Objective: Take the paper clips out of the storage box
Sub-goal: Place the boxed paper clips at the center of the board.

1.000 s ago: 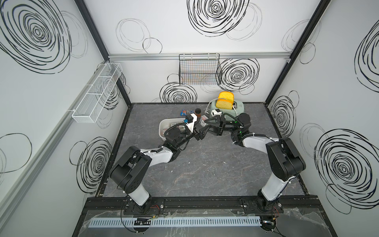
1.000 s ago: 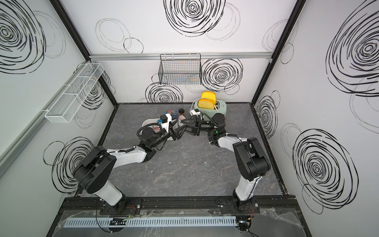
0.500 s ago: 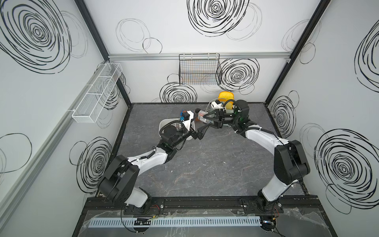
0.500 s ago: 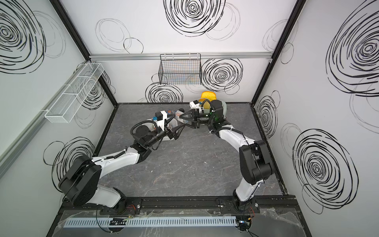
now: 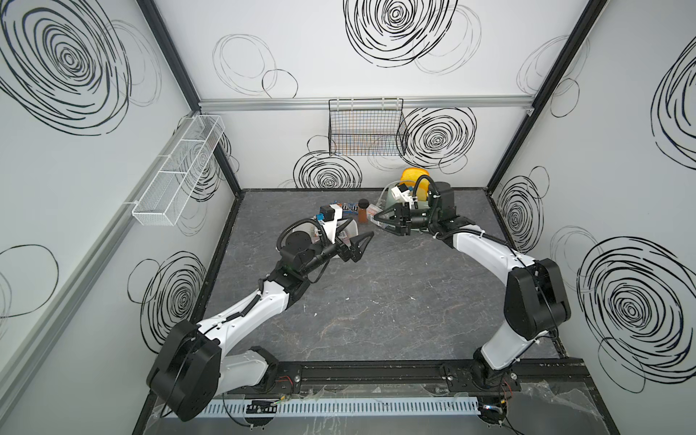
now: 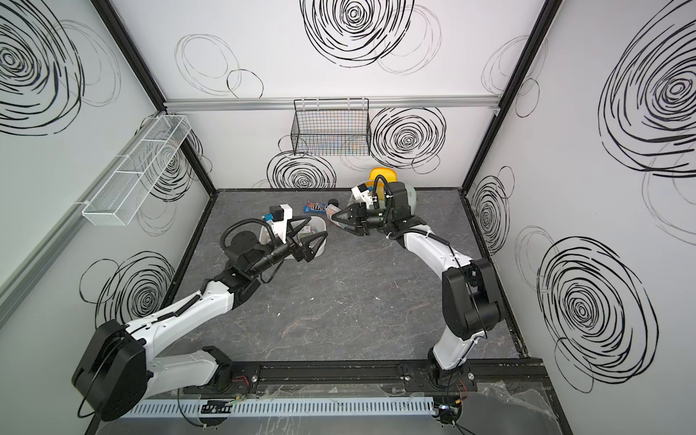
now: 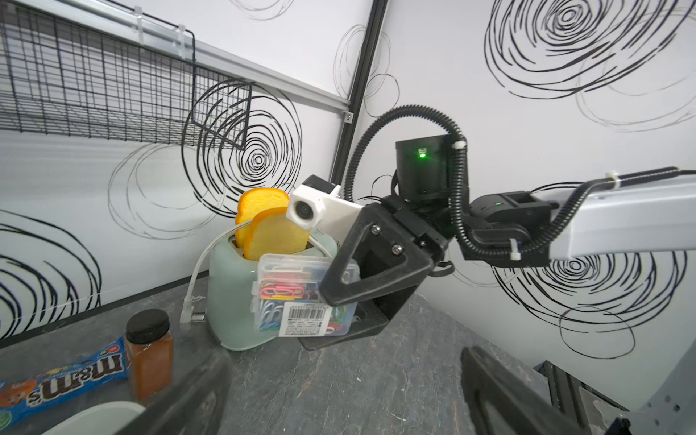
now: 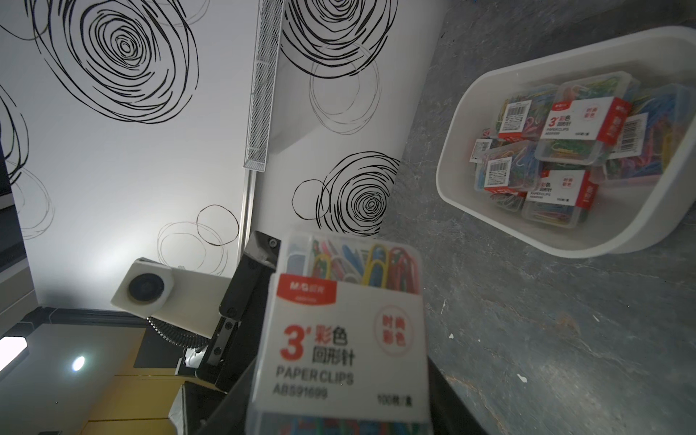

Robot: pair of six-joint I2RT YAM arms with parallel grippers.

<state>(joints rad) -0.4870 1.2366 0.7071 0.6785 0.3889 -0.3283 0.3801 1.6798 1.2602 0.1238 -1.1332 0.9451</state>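
Note:
A clear case of multicoloured paper clips with a white-and-red label hangs above the floor, and my right gripper is shut on it. In both top views the right gripper is beside the toaster. My left gripper stands open and empty over the near end of the white storage box. Its two fingers are wide apart. The storage box holds several more paper clips cases in a loose heap.
A mint green toaster with yellow toast stands at the back, behind the held case. An orange spice jar and a blue candy packet lie next to it. A black wire basket and a white mesh rack hang on the walls.
The two grippers were together at the case. The left gripper has opened and drawn back over the box; the right gripper has kept the case and moved back toward the toaster.

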